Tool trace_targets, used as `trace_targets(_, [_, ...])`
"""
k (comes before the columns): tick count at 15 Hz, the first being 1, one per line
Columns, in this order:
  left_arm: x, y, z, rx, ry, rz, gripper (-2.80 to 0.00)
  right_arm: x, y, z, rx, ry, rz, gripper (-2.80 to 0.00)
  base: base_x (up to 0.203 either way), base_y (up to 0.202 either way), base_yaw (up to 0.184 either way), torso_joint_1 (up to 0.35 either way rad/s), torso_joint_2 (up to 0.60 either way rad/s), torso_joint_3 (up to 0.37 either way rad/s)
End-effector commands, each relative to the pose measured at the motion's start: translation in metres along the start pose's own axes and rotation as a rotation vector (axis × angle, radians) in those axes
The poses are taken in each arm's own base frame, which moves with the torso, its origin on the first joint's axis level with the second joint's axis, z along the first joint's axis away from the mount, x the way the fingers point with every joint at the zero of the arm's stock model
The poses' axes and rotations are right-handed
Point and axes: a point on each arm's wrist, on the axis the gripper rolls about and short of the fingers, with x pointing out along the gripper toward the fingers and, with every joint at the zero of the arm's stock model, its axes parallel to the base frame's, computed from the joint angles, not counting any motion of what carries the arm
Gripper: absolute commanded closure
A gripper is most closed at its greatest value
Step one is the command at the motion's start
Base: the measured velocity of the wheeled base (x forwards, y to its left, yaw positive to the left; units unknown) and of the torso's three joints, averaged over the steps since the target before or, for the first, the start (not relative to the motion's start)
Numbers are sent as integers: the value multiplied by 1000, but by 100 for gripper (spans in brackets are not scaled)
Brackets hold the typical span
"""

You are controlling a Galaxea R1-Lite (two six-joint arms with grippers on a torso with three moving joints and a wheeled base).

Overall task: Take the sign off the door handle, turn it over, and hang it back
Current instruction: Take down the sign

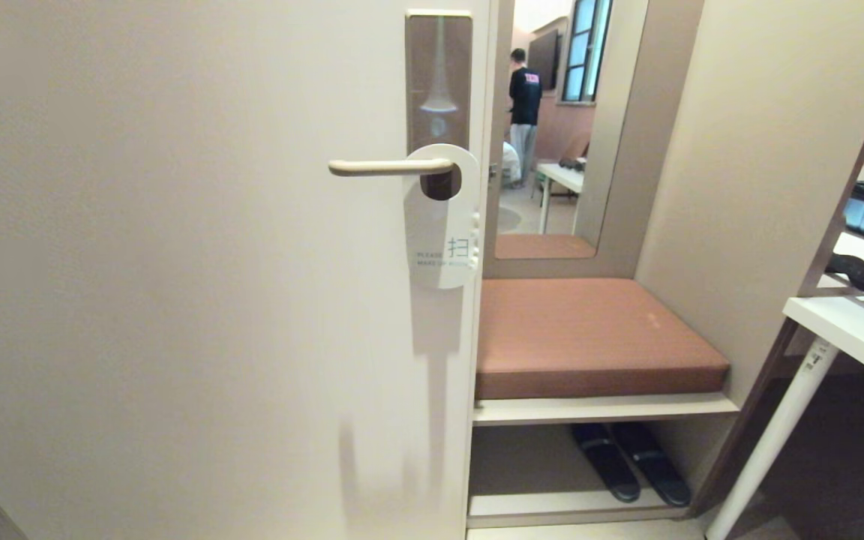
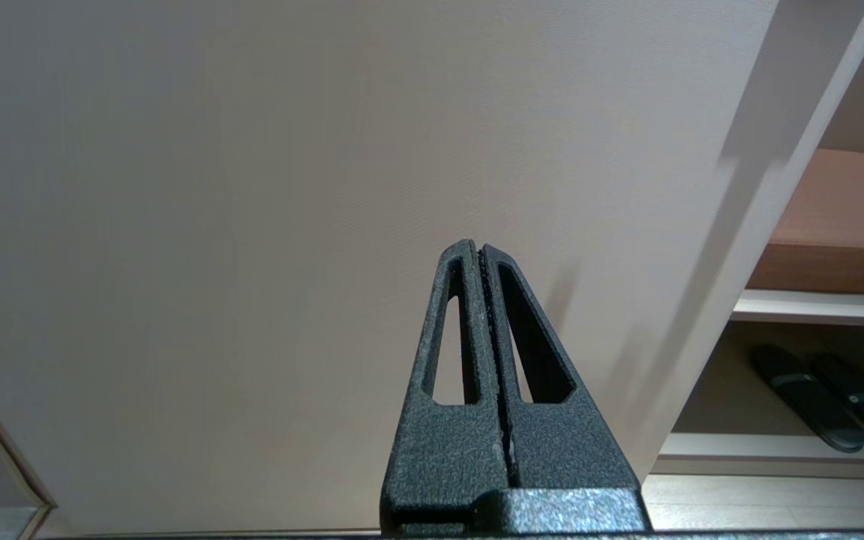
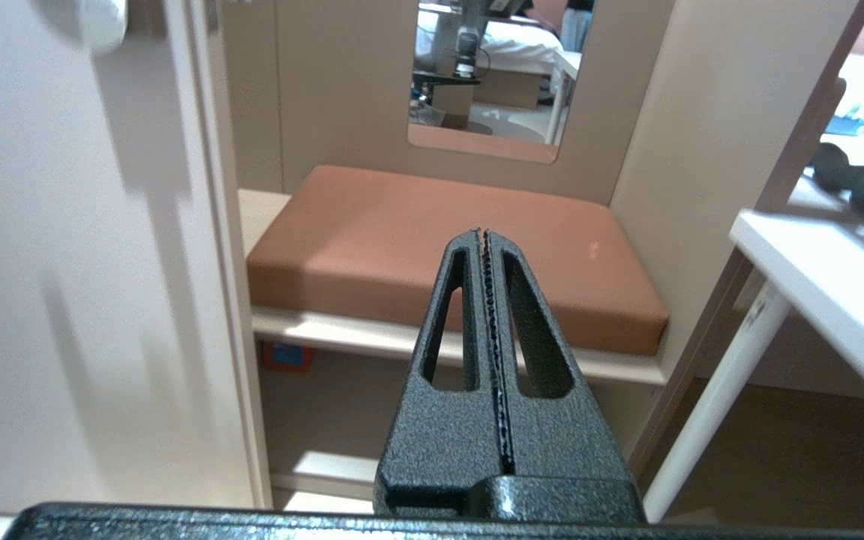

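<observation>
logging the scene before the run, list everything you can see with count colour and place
sign: 1, white face out, hanging on the door handle
door handle: 1, beige, on a brown plate
door: 1, cream, left
cushion: 1, reddish brown, on the bench right of the door
slippers: 2, black, shelf under the bench
mirror: 1, above the cushion, reflecting a person
table: 1, white, far right
left gripper: 1, black, jaws shut, facing the door
right gripper: 1, black, jaws shut, facing the cushion
</observation>
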Motion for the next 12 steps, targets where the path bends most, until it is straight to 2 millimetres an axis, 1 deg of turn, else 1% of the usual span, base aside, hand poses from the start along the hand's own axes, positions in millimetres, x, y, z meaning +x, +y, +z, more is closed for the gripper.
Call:
trace_targets(1, [0,0,0,-1,0,0,0,55,-5,29,8,132,9,0,0,0,0,0,0,0])
trace_targets(4, [0,0,0,-1,-1,2,0,111,-10,62,7,124,12,0,0,0,0,0,0,0])
trace_targets(6, [0,0,0,-1,0,0,0,146,-12,76,3,111,17,0,0,0,0,0,0,0])
trace_targets(9, [0,0,0,-1,-1,2,0,194,-13,85,0,98,64,0,0,0,0,0,0,0])
trace_targets(10, [0,0,0,-1,-1,1,0,207,-8,86,0,97,118,0,0,0,0,0,0,0])
trace_targets(12, [0,0,0,-1,0,0,0,229,10,86,0,109,244,0,0,0,0,0,0,0])
